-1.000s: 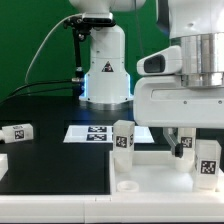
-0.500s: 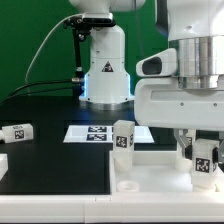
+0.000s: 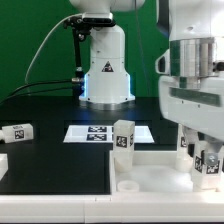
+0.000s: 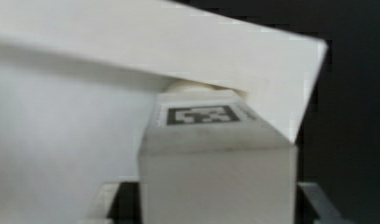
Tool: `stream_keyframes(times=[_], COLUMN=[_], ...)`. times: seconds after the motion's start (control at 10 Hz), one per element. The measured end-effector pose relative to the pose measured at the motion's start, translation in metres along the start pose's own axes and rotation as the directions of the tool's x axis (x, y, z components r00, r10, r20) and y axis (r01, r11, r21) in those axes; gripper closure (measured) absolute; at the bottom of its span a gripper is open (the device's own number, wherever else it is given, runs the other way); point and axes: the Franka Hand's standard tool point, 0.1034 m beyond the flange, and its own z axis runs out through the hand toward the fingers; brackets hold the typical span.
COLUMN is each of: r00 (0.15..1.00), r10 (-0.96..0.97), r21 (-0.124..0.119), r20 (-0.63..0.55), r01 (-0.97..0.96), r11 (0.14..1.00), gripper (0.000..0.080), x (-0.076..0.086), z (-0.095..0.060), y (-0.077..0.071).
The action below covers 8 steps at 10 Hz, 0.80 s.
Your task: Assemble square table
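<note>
Exterior view: the arm [image 3: 196, 85] fills the exterior view's right, its upper links cut off by the frame's top edge. Its wrist points straight down over the near right corner of the white square panel [image 3: 150, 168]. The arm's base [image 3: 105, 68] stands at the back on the black tabletop [image 3: 55, 160]. The bulky wrist housing hides most of the fingers [image 3: 184, 146]; only a dark tip shows on each side. They are closed on an upright leg [image 3: 210, 164], whose tags face the camera. The leg's foot meets the panel, but whether it is seated there cannot be told. The panel itself runs off the bottom and right edges. A second leg [image 3: 123, 138] stands upright at the panel's far edge, well apart from the gripped one. A third leg [image 3: 18, 132] lies on its side on the tabletop at the exterior view's left. The marker board [image 3: 97, 132] lies flat between those two. A white piece [image 3: 3, 163] is cut off at the left edge, too little showing to name.

Wrist view: the gripped leg [image 4: 208, 165] rises through the middle, its end tag [image 4: 205, 114] blurred but readable as a tag. Thin dark slivers flank the leg near the frame's edge, too soft to make out. A pale, out-of-focus surface [image 4: 80, 110] covers most of the rest; what it is cannot be told.
</note>
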Motion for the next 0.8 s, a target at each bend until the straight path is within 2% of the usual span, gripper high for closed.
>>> stream_keyframes(times=[0.1, 0.3, 0.4, 0.5, 0.6, 0.7, 0.8], r00=[0.986, 0.975, 0.982, 0.992, 0.999, 0.971, 0.902], r10=[0.168, 0.223, 0.189, 0.127, -0.052, -0.240, -0.431], r21=[0.023, 0.020, 0.021, 0.020, 0.022, 0.026, 0.026], r20=[0.017, 0.018, 0.018, 0.012, -0.001, -0.012, -0.015], r01=[-0.168, -0.224, -0.189, -0.127, 0.052, 0.240, 0.431], r11=[0.986, 0.974, 0.982, 0.992, 0.998, 0.970, 0.902], gripper=[0.0514, 0.0514, 0.0457, 0.0457, 0.0323, 0.0187, 0.0187], x=[-0.0007, 0.0001, 0.0001, 0.0001, -0.0001, -0.0005, -0.0030], z=[-0.0003, -0.0003, -0.0003, 0.0006, -0.0007, -0.0036, -0.0053], y=[0.0024, 0.0027, 0.0027, 0.0028, 0.0005, -0.0042, -0.0066])
